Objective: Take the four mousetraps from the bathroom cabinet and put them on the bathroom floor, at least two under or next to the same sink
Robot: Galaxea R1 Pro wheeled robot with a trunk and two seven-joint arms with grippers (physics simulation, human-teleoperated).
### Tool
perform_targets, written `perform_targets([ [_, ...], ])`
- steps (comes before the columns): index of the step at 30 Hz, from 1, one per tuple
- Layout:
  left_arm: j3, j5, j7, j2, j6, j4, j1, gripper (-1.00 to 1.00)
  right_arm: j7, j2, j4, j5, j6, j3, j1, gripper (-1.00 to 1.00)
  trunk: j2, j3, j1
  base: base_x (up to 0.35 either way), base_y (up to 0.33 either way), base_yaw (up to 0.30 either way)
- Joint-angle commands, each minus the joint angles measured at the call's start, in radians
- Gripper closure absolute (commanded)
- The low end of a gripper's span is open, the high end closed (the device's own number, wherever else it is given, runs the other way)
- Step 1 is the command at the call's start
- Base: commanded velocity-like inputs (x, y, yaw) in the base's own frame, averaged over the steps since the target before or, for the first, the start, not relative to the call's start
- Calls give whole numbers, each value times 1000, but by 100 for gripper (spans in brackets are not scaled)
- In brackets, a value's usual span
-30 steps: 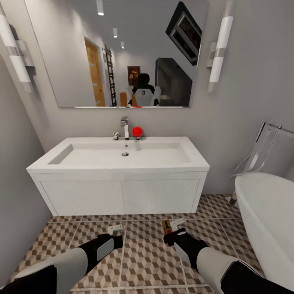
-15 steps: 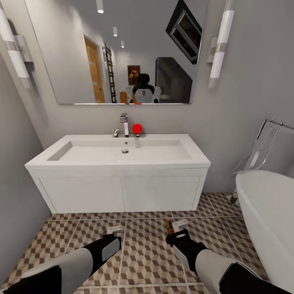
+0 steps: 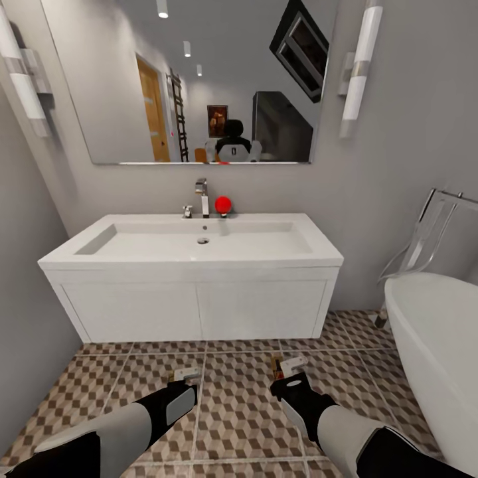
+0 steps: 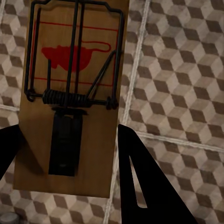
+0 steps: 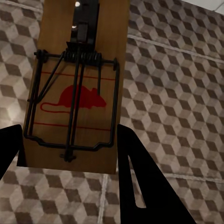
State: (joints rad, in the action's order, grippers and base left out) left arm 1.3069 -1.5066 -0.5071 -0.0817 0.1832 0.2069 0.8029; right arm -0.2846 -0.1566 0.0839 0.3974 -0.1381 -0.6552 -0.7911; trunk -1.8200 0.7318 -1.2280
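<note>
Facing the sink (image 3: 192,255), each gripper clamped on a mousetrap: left gripper (image 3: 186,376), right gripper (image 3: 287,369). Risk if released from here (above the bathroom floor (image 3: 239,411)): bouncing away from the sink.

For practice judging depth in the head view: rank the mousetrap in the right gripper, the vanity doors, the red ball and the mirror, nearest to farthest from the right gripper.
1. Mousetrap, in the right gripper.
2. Vanity doors, ahead.
3. Red ball, beside the tap.
4. Mirror, on the wall above.

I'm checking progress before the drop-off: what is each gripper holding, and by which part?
Each holds a mousetrap by its long side edges: the left gripper at the bait-pedal end of one, the right gripper at the hammer-bar end of another.
</note>
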Motion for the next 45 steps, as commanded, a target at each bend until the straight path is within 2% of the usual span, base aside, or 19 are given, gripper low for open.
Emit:
perform_targets([
  [1, 5, 3, -5, 0, 7, 2, 1, 100, -4, 0, 2, 10, -6, -9, 0, 100, -8, 4, -4, 0, 0, 0],
  [45, 5, 3, -5, 0, 7, 0, 1, 100, -4, -4, 2, 9, -6, -9, 0, 100, -316, 142, -172, 0, 0, 0],
])
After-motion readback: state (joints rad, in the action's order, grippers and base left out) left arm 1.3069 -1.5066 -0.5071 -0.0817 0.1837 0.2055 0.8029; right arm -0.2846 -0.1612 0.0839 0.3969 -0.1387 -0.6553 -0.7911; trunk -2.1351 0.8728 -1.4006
